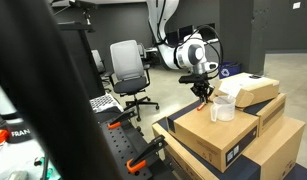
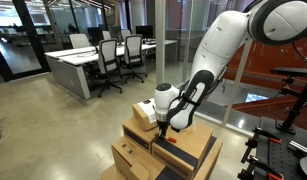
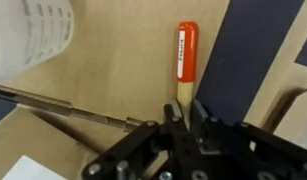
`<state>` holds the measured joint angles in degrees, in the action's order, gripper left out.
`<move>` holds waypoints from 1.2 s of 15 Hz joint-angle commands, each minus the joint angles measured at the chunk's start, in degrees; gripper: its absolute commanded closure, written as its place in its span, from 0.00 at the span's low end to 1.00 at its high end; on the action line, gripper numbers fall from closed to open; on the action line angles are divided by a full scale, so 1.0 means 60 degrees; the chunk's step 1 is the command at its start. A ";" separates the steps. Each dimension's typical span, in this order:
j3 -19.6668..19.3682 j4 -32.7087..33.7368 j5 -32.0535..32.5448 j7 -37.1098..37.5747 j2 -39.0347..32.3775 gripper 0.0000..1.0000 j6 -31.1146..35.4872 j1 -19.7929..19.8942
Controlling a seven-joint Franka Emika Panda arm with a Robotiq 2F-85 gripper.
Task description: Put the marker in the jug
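Where the jug (image 3: 38,35) fills the upper corner of the wrist view, its translucent wall printed with measuring lines, the marker (image 3: 186,55) lies near it on bare cardboard. They do not touch. The marker's orange-red body points away from the gripper (image 3: 185,112), whose jaws are drawn narrow and pinch its pale end.

On the side of the marker away from the jug, a dark panel (image 3: 248,50) covers part of the box top. A thin grey strip (image 3: 63,105) runs slantwise across the cardboard below the jug, toward the fingers.

In an exterior view the jug (image 1: 223,108) stands upright on the top cardboard box (image 1: 203,138), with the gripper (image 1: 201,93) just beside it and low over the same surface. A cream-topped box (image 1: 250,92) sits close behind the jug and rises about as high as its rim, so that side is closed off. Above the jug's mouth the air is open. The box edge runs near the jug on the side away from the camera. Orange-handled clamps (image 1: 121,121) and an office chair (image 1: 129,68) stand well apart from the jug, beyond the gripper.
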<state>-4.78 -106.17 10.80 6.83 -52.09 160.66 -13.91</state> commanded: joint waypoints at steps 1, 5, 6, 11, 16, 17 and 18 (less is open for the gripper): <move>-0.0211 -0.0288 0.0029 0.0207 0.0150 0.96 0.0390 -0.0263; -0.0477 -0.0346 0.0041 0.0391 0.0177 0.96 0.1129 -0.0529; -0.0553 -0.0421 0.0013 0.0442 0.0234 0.96 0.1402 -0.0593; -0.0922 -0.0445 -0.0123 0.0427 0.0390 0.96 0.2044 -0.0856; -0.1057 -0.0491 -0.0162 0.0397 0.0450 0.96 0.2245 -0.1035; -0.1102 -0.0508 -0.0170 0.0412 0.0466 0.96 0.2294 -0.1089; -0.1137 -0.0523 -0.0179 0.0416 0.0480 0.96 0.2332 -0.1130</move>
<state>-9.90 -107.56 10.59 8.44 -50.27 172.90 -18.79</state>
